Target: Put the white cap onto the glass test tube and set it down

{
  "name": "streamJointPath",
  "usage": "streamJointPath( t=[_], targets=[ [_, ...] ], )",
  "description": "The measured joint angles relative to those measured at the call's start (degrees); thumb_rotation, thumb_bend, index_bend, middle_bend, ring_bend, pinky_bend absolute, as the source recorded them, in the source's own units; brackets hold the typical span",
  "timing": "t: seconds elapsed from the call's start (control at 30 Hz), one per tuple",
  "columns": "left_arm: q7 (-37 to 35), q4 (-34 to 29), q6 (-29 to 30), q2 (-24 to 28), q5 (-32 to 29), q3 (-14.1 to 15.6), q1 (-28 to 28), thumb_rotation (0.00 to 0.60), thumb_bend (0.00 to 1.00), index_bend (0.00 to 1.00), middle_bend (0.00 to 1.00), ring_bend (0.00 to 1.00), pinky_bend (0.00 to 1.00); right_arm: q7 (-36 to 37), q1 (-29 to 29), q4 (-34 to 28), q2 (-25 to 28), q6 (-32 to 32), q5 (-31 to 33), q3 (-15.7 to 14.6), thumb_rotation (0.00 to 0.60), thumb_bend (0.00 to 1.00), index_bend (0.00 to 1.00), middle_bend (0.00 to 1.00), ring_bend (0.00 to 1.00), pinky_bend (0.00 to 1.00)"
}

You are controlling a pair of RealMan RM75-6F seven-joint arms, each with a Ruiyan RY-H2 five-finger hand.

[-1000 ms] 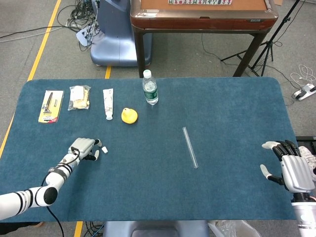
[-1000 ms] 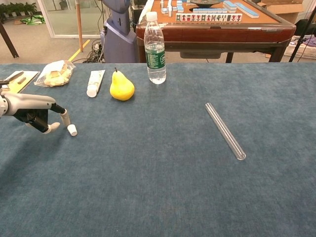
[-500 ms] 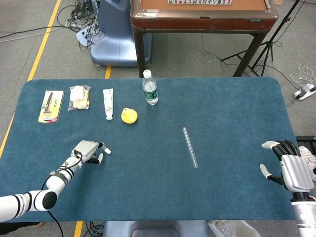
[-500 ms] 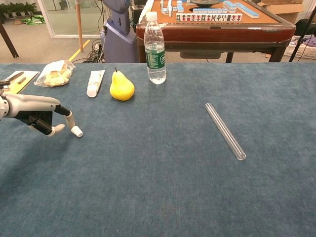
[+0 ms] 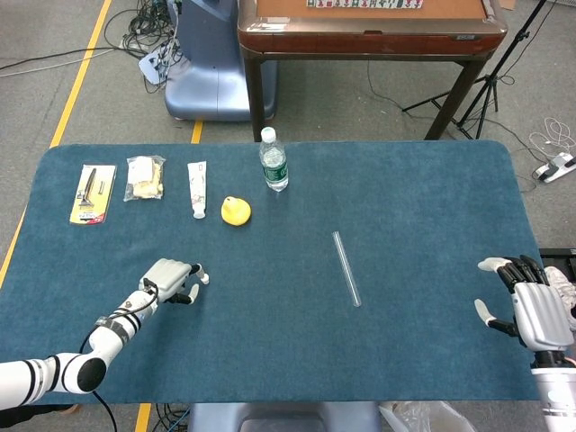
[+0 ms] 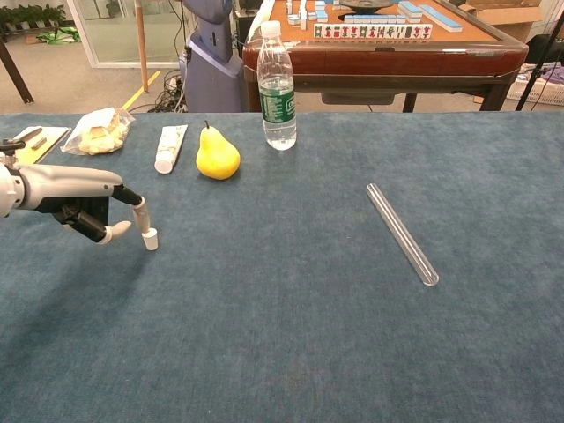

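Note:
The glass test tube (image 5: 346,268) (image 6: 402,233) lies flat and bare on the blue cloth, right of centre. The small white cap (image 5: 204,278) (image 6: 151,238) sits on the cloth at front left. My left hand (image 5: 171,279) (image 6: 84,207) is low over the cloth just left of the cap. One outstretched fingertip touches the cap, the thumb stays apart from it, and the other fingers curl under. My right hand (image 5: 531,306) hovers at the table's right front edge with spread fingers and nothing in it, far from the tube. It does not show in the chest view.
Along the back left stand a water bottle (image 5: 274,160) (image 6: 278,84), a yellow pear (image 5: 236,211) (image 6: 217,155), a white tube of paste (image 5: 197,188) (image 6: 168,147), a plastic bag (image 5: 145,177) and a carded tool (image 5: 93,192). A wooden table (image 5: 369,27) stands behind.
My left hand has slid to the right across the cloth, and the white cap has moved right with it at the fingertip. The tube and right hand have stayed put.

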Motion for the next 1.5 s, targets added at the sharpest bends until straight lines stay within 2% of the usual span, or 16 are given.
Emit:
streamJointPath(
  t=[0.23,0.33,0.4,0.47,0.53,0.63,0.7,1.0,1.5],
  targets=[
    [0.88,-1.58,2.57,0.62,0.38,0.08,0.27,0.363,0.55,0.29,1.00,1.00,1.00,0.33,-0.02,0.01,0.08,0.00,-0.30,-0.02,0.600,0.33,0.29,0.25,0.17,0.12],
    [0.83,-2.50,3.95,1.13,1.02,-0.15,0.75,0.388,0.55,0.29,0.99,1.00,1.00,0.29,0.00,-0.10,0.13,0.05,-0.53,-0.03,0.600,0.33,0.29,0.25,0.17,0.12],
    [0.58,-2.84,4.81,1.39,1.90,-0.29,1.18,0.449,0.55,0.29,0.99,1.00,1.00,0.19,0.01,-0.19,0.19,0.08,-0.61,-0.05,0.600,0.33,0.29,0.25,0.17,0.12],
    [0.13,-2.97,5.19,1.55,2.91,-0.41,1.55,0.560,0.54,0.29,0.98,1.00,1.00,0.16,-0.03,-0.26,0.23,0.10,-0.64,-0.08,0.600,0.33,0.29,0.25,0.17,0.12],
    [-0.75,-2.63,5.47,1.52,4.48,-0.56,2.04,0.600,0.44,0.30,0.97,1.00,1.00,0.15,-0.07,-0.31,0.25,0.16,-0.68,-0.10,0.600,0.33,0.29,0.25,0.17,0.12],
    [-2.37,-0.92,5.48,0.95,6.37,-0.83,2.67,0.600,0.31,0.33,0.97,1.00,1.00,0.10,-0.10,-0.34,0.21,0.23,-0.76,-0.12,0.600,0.33,0.29,0.25,0.17,0.12],
    [-3.22,0.61,5.27,0.15,6.95,-1.06,2.94,0.600,0.28,0.35,0.97,1.00,1.00,0.11,-0.14,-0.34,0.18,0.28,-0.84,-0.16,0.600,0.33,0.29,0.25,0.17,0.12],
    [-3.61,6.16,3.65,-3.97,5.87,-2.40,2.67,0.600,0.27,0.39,0.98,1.00,1.00,0.41,-0.43,-0.17,0.22,0.42,-0.72,-0.32,0.600,0.33,0.29,0.25,0.17,0.12],
    [-0.36,9.38,2.87,-7.73,3.22,-3.13,1.47,0.600,0.27,0.43,0.99,1.00,1.00,1.29,-0.64,0.41,0.16,0.30,-0.63,-0.45,0.600,0.33,0.29,0.26,0.17,0.12]
  ],
)
